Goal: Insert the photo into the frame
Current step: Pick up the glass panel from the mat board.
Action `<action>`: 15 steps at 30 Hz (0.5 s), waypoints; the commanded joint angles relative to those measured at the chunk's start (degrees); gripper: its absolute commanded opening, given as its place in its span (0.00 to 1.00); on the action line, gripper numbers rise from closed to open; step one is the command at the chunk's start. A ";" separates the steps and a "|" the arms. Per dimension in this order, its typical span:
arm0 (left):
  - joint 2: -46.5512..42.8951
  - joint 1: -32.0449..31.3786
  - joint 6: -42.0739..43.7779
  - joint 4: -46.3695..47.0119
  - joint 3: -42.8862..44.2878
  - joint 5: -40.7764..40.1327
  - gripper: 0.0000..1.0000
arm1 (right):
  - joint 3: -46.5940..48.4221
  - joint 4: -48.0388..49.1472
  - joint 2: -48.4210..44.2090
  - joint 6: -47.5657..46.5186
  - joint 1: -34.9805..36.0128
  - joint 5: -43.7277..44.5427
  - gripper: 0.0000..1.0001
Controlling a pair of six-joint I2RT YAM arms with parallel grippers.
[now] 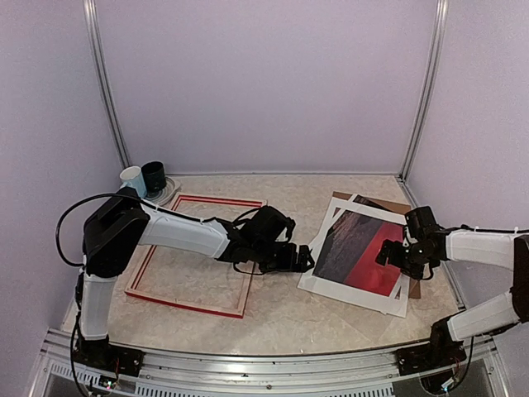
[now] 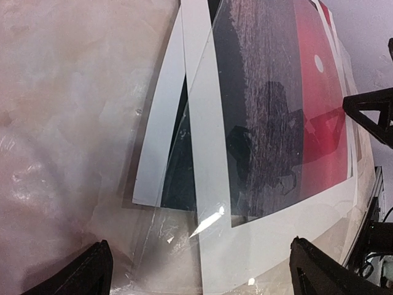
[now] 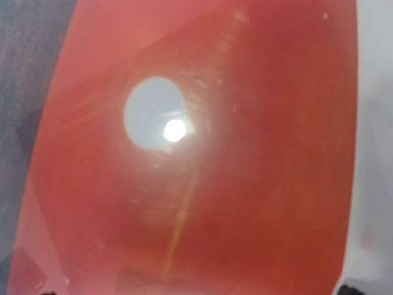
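The photo [image 1: 357,248], a red sunset over dark sea with a white margin, lies face up at the right of the table on a brown backing board [image 1: 388,203]. The red frame [image 1: 198,308] lies flat and empty at the left. My left gripper [image 1: 306,258] is low at the photo's left edge, open. In the left wrist view the photo [image 2: 276,110] lies under a clear glossy sheet, my gripper [image 2: 202,279] straddling its white corner without touching. My right gripper [image 1: 395,255] hovers open over the red part. The right wrist view is filled by the photo [image 3: 258,196] and its white sun [image 3: 147,110].
A second white-edged sheet [image 1: 339,211] lies skewed under the photo, seen as a white strip [image 2: 161,141] in the left wrist view. Two cups [image 1: 145,178], one white and one dark, stand at the back left corner. Walls close the table on three sides.
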 commanded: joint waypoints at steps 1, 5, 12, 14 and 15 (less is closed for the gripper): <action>1.96 0.31 -0.10 -4.18 1.75 3.19 0.99 | -0.61 1.56 1.97 -0.82 -0.26 -0.10 0.99; 1.24 0.80 0.78 -6.18 1.79 4.06 0.99 | -0.39 1.75 3.07 -1.30 -0.26 -0.13 0.99; 0.25 2.36 0.92 -6.91 0.53 8.60 0.98 | -0.52 2.11 4.46 -2.31 -0.26 0.19 0.99; -0.07 2.64 0.91 -6.71 0.10 9.78 0.98 | -0.65 2.23 5.09 -2.52 -0.26 0.46 0.99; -0.26 2.82 1.00 -6.51 -0.20 10.30 0.98 | -0.59 2.26 5.48 -2.58 -0.26 0.44 0.99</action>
